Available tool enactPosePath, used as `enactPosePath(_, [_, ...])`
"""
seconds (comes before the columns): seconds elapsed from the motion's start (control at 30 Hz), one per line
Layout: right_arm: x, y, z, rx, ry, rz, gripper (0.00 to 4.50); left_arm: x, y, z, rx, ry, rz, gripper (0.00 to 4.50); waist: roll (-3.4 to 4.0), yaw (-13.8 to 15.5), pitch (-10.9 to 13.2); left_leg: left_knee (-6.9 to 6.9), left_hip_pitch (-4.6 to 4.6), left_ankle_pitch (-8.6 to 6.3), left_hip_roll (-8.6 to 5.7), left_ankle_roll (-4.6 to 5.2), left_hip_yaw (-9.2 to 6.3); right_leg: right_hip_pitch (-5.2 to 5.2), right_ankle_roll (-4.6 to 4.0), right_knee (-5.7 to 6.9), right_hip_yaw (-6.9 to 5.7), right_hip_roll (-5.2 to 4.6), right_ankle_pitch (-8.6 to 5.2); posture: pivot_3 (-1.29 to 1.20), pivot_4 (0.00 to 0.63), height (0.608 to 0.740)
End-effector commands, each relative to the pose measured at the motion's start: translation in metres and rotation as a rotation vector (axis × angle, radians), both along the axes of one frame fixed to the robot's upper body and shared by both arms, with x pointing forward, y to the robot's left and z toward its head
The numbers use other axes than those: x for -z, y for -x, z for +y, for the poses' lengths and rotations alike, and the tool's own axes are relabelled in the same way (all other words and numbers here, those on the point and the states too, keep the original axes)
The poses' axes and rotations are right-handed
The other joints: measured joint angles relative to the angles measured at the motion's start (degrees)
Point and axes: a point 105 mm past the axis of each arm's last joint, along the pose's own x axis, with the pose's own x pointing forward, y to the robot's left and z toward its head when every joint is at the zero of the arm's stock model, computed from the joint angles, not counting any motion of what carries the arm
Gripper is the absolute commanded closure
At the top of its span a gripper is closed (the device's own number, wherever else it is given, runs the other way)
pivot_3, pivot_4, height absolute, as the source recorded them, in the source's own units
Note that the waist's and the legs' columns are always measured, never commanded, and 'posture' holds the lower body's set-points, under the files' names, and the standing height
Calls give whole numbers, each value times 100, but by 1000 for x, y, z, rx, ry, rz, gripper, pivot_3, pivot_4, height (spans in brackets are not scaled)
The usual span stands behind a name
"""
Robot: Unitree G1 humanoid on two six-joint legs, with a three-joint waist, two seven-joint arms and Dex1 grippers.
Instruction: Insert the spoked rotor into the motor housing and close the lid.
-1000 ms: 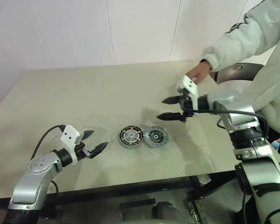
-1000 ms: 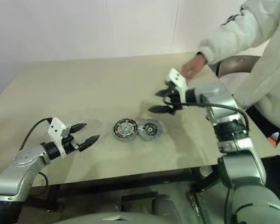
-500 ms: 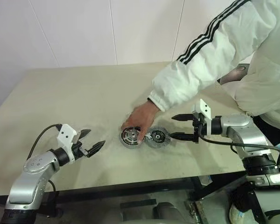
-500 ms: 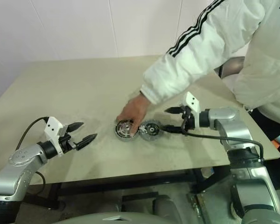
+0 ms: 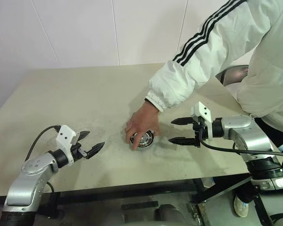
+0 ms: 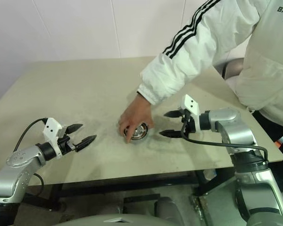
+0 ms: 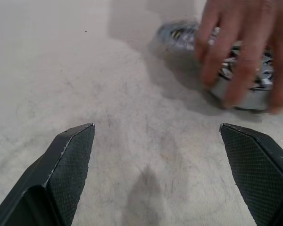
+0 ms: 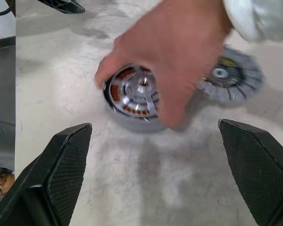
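The motor housing (image 8: 130, 100), a dark round cup with copper windings and a silver centre, sits mid-table (image 5: 143, 140) under a person's hand (image 5: 141, 123), whose fingers rest on it. The grey ribbed lid (image 8: 232, 76) lies flat just beyond the housing, partly behind that hand. The spoked rotor is hidden. My right gripper (image 5: 171, 131) hovers open a short way right of the housing, pointing at it, nothing between its fingers. My left gripper (image 5: 95, 139) is open and empty, low over the table to the left of the housing.
The person's white striped sleeve (image 5: 203, 56) reaches across the table's right half above my right arm. A dark chair (image 5: 232, 74) stands past the right edge. The beige table (image 5: 75, 94) has bare surface at left and back.
The person's hand reached in, covered the housing and shifted it and the lid. My right gripper came down and back toward the table's near right. The left gripper stayed put.
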Motion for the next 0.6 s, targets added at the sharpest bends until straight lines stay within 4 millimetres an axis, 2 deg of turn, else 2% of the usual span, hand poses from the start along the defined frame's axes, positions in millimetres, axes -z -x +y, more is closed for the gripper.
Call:
enactPosePath(0.03, [-17, -2, 3, -23, -5, -54, 7, -14, -4, 3, 2, -5, -46, 0, 0, 16, 0, 0, 0, 0, 0, 0, 0, 0, 0, 0, 0, 0, 0, 0, 0, 740])
enactPosePath(0.33, [-20, -2, 5, -35, 0, -54, 7, -15, -6, 3, 4, -6, -45, 0, -1, 118, -1, 2, 0, 0, 0, 0, 4, 2, 0, 0, -3, 0, 0, 0, 0, 740])
enactPosePath(0.43, [-22, 1, 11, -79, 13, -59, 7, -16, -5, 2, 6, -5, -47, 0, -1, 113, -1, 2, 0, 0, 0, 0, 4, 2, 0, -1, -3, 0, 0, 0, 0, 740])
enactPosePath(0.6, [-22, 2, 33, -213, 121, -107, 7, -18, -3, -2, 34, 2, -63, 0, 0, 84, 0, 2, 9, 0, 1, 0, 4, 4, -1, 3, 2, 6, 0, 0, 0, 740])
